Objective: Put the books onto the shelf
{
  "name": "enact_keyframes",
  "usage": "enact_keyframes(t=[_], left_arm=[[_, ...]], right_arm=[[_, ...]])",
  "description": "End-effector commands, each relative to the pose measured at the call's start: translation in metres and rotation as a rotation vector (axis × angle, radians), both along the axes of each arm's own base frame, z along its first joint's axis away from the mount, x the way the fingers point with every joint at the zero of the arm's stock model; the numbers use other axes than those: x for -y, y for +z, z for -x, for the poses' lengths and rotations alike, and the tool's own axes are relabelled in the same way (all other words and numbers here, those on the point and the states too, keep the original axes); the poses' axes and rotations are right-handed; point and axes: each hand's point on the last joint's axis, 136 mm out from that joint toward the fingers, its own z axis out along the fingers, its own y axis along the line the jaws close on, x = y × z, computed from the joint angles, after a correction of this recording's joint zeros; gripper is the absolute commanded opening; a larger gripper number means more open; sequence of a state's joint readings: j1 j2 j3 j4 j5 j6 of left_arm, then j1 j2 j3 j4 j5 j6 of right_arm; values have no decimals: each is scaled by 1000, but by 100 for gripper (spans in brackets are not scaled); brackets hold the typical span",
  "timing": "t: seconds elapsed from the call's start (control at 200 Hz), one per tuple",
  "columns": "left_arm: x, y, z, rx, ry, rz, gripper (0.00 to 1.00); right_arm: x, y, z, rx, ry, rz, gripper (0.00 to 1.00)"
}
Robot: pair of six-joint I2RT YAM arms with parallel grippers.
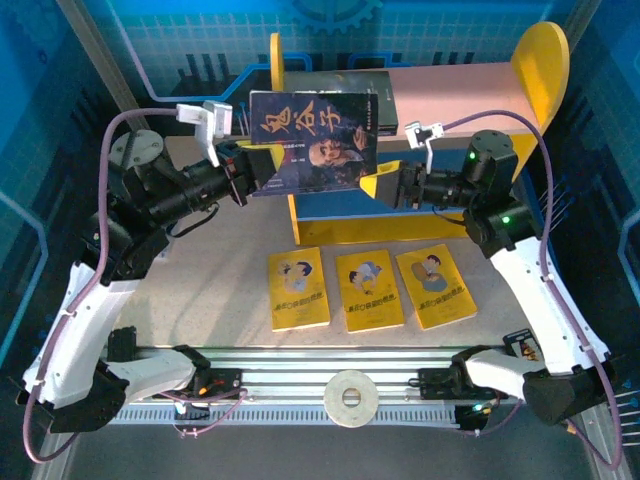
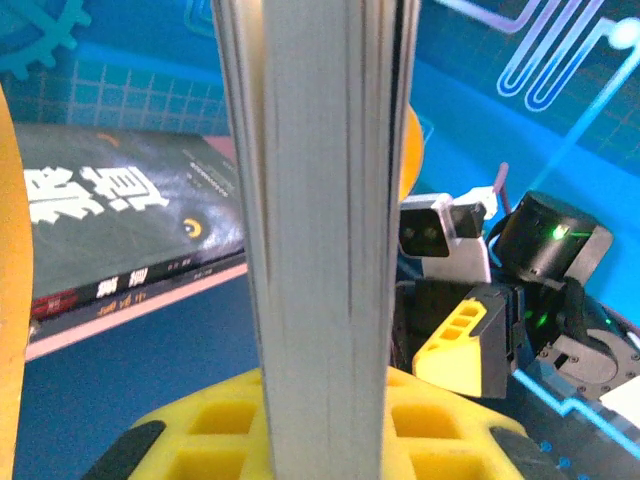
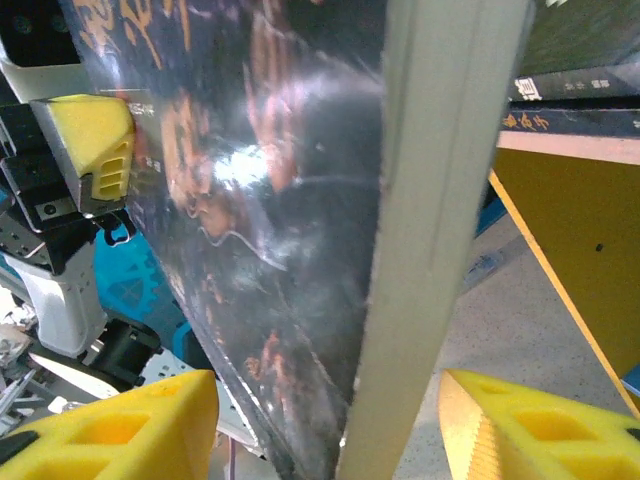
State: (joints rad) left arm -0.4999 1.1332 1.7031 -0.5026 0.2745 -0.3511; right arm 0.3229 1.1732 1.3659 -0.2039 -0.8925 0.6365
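held book [image 1: 315,140] btwn grippers, before shelf [image 1: 450,90], 3 books [image 1: 368,290] on table

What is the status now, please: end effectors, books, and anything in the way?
Left end effector shut on, right one part open around, dark book, held upright before shelf. Three yellow books on table. Books already on pink board.

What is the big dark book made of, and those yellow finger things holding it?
The dark book looks like paper with a glossy cover: light glares off it, and its page edges look pale and layered. The end effector fingers look like matte yellow plastic or rubber, molded with small slots.
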Motion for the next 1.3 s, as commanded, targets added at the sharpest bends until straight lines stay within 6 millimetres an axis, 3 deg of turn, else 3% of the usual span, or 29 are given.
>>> enact_keyframes(t=[0.0,0.27,0.52,0.6,0.671,0.856,1.086,1.296], left_arm=[[-2,37,0,99,-7,114,0],[4,35,-7,89,-29,142,0],[5,28,-17,77,-10,138,0],[4,27,-20,74,3,141,10],[1,27,-22,74,23,144,33],[-12,27,-23,80,92,126,60],[-40,20,-14,88,217,78,67],[-50,10,-8,70,254,55,67]], right_arm=[[-5,15,-3,16,-10,-26,60],[-7,37,-10,47,-18,-62,47],[4,57,-12,82,-46,-84,14],[11,65,-14,95,-57,-96,10],[16,72,-14,106,-61,-105,9],[30,87,-19,132,-79,-105,7],[49,93,-36,132,-112,-81,6],[54,88,-59,99,-111,-22,6]])
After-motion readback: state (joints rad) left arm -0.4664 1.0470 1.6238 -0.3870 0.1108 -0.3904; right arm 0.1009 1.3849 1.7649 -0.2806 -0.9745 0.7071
